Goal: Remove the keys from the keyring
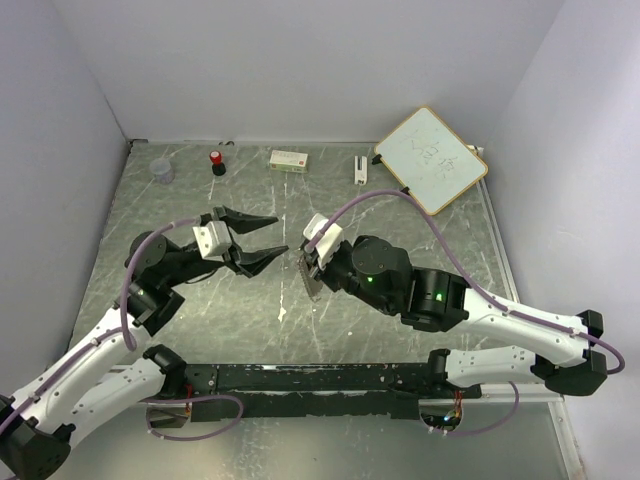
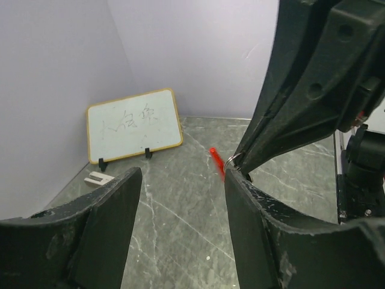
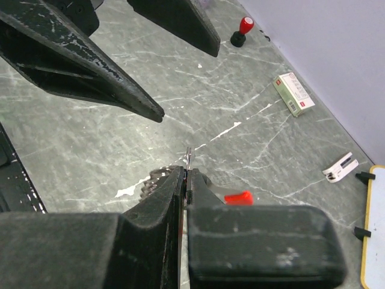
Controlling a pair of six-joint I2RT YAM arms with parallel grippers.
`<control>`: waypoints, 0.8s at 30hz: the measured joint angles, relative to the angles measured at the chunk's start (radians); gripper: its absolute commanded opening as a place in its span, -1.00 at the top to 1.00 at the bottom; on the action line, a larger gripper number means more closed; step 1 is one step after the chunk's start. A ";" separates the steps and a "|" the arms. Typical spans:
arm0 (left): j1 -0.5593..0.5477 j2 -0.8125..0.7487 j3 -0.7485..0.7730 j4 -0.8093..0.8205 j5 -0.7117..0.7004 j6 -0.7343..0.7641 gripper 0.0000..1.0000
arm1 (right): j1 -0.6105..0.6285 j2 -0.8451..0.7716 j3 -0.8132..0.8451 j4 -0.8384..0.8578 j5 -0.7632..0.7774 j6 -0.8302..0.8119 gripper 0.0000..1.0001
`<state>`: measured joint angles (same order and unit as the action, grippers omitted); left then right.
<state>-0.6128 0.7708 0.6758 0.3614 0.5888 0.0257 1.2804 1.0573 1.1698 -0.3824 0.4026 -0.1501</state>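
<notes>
Grey marbled table [image 1: 200, 300] fills the floor of a booth with pale lilac walls. Along the far edge, from left to right, stand a small clear cup [image 1: 162, 170], a red-handled stamp [image 1: 217, 162], a green and white box [image 1: 289, 159], a small white clip [image 1: 360, 168] and a framed whiteboard [image 1: 432, 158] with scribbled writing, propped at the far right corner.

Both arms meet over the middle of the table. The right gripper [image 3: 185, 180] has its fingers pressed together on the keys [image 3: 151, 180]. Their jagged metal edges stick out to the left of the fingers in the right wrist view. A thin wire ring [image 3: 189, 158] pokes out just past the fingertips, and a red tag [image 3: 239, 197] shows on the right side of the fingers. The bunch is held above the table, near its centre.

The left gripper [image 1: 281, 234] sits just to the left of the keys, pointing right at them, with its fingers spread apart and nothing between them. In the left wrist view, one of its fingertips [image 2: 240, 180] lies right beside the ring; I cannot tell whether it touches.
</notes>
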 measured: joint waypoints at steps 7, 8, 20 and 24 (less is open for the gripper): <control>0.000 -0.013 -0.019 0.044 0.084 0.031 -0.19 | 0.000 0.000 0.000 -0.005 -0.017 0.005 1.00; 0.000 -0.010 -0.023 0.054 0.097 0.030 -0.11 | 0.000 0.000 0.000 -0.005 -0.019 0.005 1.00; 0.000 0.053 -0.029 0.116 0.172 0.026 0.19 | 0.000 0.000 0.000 -0.005 -0.049 0.012 1.00; 0.000 0.059 -0.030 0.130 0.183 0.025 0.19 | 0.000 0.001 0.000 -0.005 -0.055 0.013 1.00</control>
<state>-0.6128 0.8299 0.6460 0.4911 0.7723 0.0505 1.2804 1.0584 1.1694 -0.3870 0.3481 -0.1375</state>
